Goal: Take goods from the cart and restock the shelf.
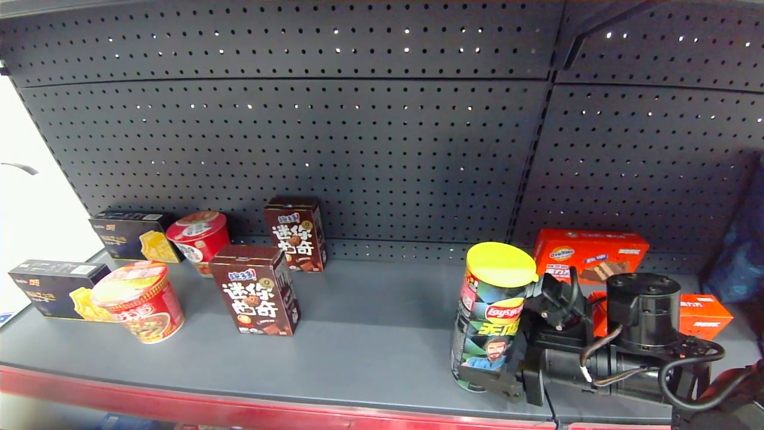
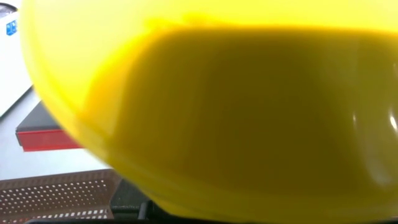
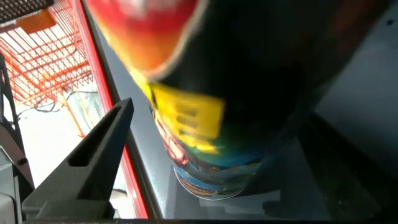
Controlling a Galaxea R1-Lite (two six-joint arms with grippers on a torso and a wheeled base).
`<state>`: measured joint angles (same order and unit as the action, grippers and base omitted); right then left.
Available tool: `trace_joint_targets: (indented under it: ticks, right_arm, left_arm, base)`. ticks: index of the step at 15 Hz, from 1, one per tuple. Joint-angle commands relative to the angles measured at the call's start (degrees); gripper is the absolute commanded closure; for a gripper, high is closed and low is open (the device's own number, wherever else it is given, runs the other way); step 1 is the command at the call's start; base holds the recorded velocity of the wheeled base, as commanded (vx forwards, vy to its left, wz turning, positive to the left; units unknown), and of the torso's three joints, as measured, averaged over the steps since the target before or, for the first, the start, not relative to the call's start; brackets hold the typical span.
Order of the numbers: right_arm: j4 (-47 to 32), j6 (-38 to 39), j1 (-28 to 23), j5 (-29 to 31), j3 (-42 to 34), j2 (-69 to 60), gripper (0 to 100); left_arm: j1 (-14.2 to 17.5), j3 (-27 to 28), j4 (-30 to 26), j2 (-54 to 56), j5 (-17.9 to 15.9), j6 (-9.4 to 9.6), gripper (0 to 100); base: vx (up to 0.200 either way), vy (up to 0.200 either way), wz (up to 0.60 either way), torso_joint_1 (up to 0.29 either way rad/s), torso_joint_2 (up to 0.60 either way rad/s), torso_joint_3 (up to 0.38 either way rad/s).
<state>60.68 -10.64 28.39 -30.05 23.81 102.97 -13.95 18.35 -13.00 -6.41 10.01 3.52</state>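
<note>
My right gripper [image 1: 508, 329] low at shelf [image 1: 370, 334] front edge, right part. Fingers [image 3: 93, 158] apart, one on each side of chips can [image 1: 492, 316]; gap shows between near finger and can wall. Can upright on shelf, yellow lid on, just behind red front edge. Orange boxes [image 1: 591, 254] behind it, toward right rear. Brown boxes [image 1: 256, 289] and red noodle cups [image 1: 140, 301] well apart, toward left end.

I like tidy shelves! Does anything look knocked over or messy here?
Nothing is spilled or knocked over. Only the chip can stands alone, upright, near the shelf front edge, with the right gripper around it.
</note>
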Motion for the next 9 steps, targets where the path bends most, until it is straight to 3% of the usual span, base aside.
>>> trace_joint_targets:
  ticks: [1,6,9]
  right_arm:
    - [-0.04,0.01,0.00,-0.01,-0.08,-1.99,0]
    - [-0.74,0.01,0.00,0.08,0.98,-4.54,0]
    - [-5.67,0.01,0.00,0.17,4.05,-7.70,0]
  left_arm:
    - [-0.03,-0.24,-0.01,0.26,0.01,-0.01,100]
    - [-0.03,-0.42,0.08,0.26,0.01,-0.01,100]
    - [-0.03,-0.42,0.08,0.26,-0.08,-0.01,100]
  base:
    - [0.000,0.000,0.00,0.000,0.00,0.000]
    - [0.000,0.000,0.00,0.000,0.00,0.000]
    - [0.000,0.000,0.00,0.000,0.00,0.000]
